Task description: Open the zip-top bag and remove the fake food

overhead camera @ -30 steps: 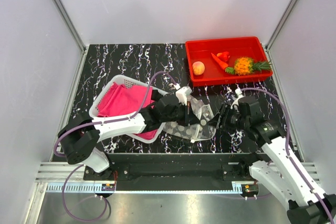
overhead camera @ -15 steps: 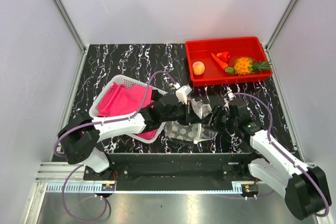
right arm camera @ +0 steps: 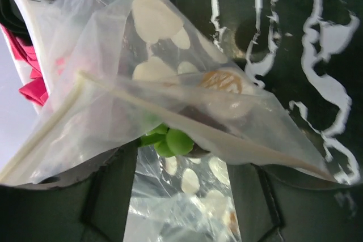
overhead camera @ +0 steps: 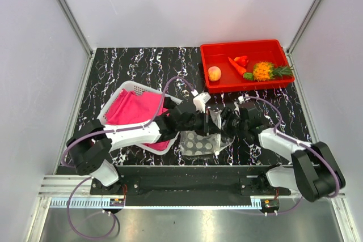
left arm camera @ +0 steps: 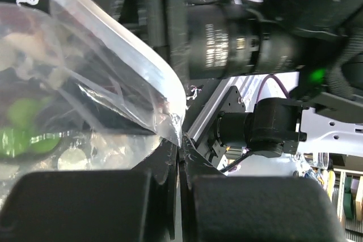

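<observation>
The zip-top bag (overhead camera: 198,141) lies clear and dotted near the table's front edge, its mouth lifted between the two arms. My left gripper (overhead camera: 205,118) is shut on the bag's upper lip (left arm camera: 170,118), pinching the plastic at the fingertips (left arm camera: 179,150). My right gripper (overhead camera: 226,123) faces it from the right and stands open, its fingers (right arm camera: 110,196) spread inside the bag's mouth under the zip strip (right arm camera: 51,123). A green lobed piece of fake food (right arm camera: 170,140) sits in the bag just beyond the fingertips, touching neither finger. More fake food lies in the red tray: a peach (overhead camera: 214,73), a carrot and red piece (overhead camera: 239,63), a pineapple (overhead camera: 265,71).
The red tray (overhead camera: 210,86) stands at the back right. A white mesh basket (overhead camera: 126,90) with pink cloth (overhead camera: 133,109) sits under the left arm, close to the bag. Grey walls and metal rails close off the table.
My right arm has swung left and lower, bringing its gripper up to the bag's mouth and spreading its fingers. The bag has shifted slightly right. The left gripper keeps its hold.
</observation>
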